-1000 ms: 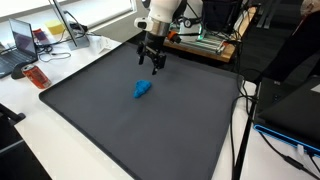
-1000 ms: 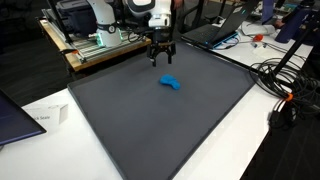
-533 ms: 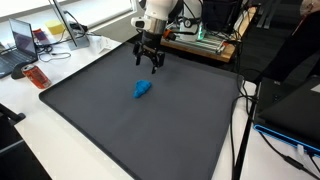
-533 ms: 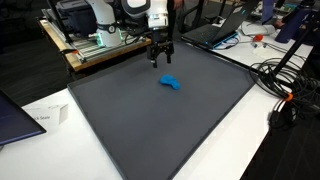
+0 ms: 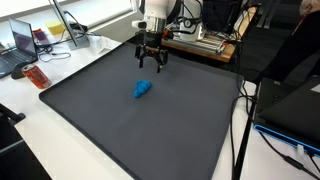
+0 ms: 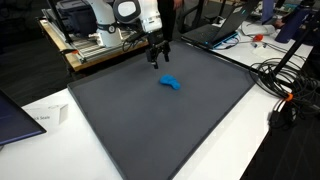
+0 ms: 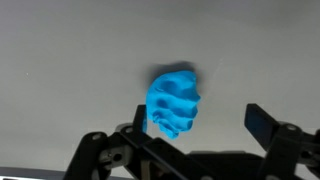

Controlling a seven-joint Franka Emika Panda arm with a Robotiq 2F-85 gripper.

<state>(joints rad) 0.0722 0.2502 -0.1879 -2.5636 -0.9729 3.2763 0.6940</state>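
Wrist view shows my tool (image 7: 178, 140) with its jaws standing wide apart, holding nothing. A crumpled blue object (image 7: 173, 100) lies on the dark mat (image 7: 70, 60) of the worktop, below the tool and between its fingers, not touching them. In both exterior views the tool hangs above the mat.

White arm angled down, claw (image 5: 151, 63) pointing downward, jaws wide apart, empty, poised in the air.
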